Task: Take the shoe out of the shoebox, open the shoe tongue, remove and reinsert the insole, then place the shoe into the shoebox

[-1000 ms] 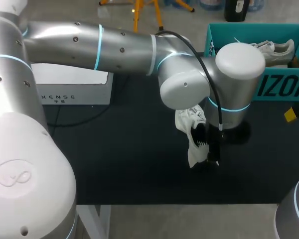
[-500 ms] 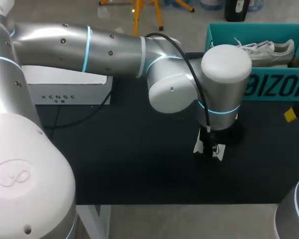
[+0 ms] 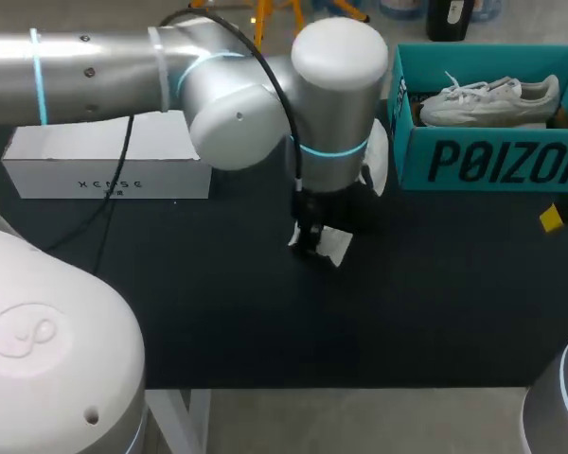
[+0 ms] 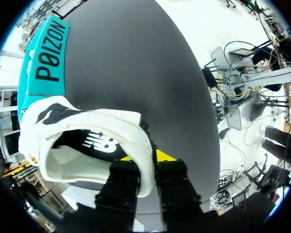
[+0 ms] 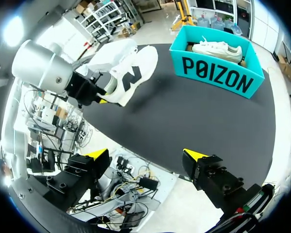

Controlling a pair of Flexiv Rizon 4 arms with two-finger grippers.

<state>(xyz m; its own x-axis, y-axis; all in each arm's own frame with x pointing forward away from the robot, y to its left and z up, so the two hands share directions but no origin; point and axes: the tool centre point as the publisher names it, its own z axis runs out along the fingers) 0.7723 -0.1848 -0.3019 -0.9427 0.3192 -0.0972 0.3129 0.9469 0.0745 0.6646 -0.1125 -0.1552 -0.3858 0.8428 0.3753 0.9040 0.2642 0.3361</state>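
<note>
The shoe [image 4: 87,141], white with a dark lining, is held to the left of the shoebox [image 3: 492,161], outside it and close to its left end wall. The left jaws are closed on the shoe's heel collar, with one yellow tip seen inside the opening and the other outside. In the right wrist view the shoe [image 5: 128,68] is seen side-on, its toe pointed toward the shoebox [image 5: 218,73], and it appears to be lifted off the black surface [image 3: 218,312]. From the head view most of the shoe [image 3: 336,244] is hidden under the left arm [image 3: 331,95], which is stretched in from the left and ends just beside the shoebox. A second white shoe [image 3: 488,99] is lying inside the shoebox. The right jaws are spread wide with nothing between them, well apart from the shoebox and out past the surface's edge. A white box [image 3: 104,165] is set on the surface far to the left of the shoebox, and in the head view a yellow tip of the right jaws shows just in front of the shoebox's right end.
</note>
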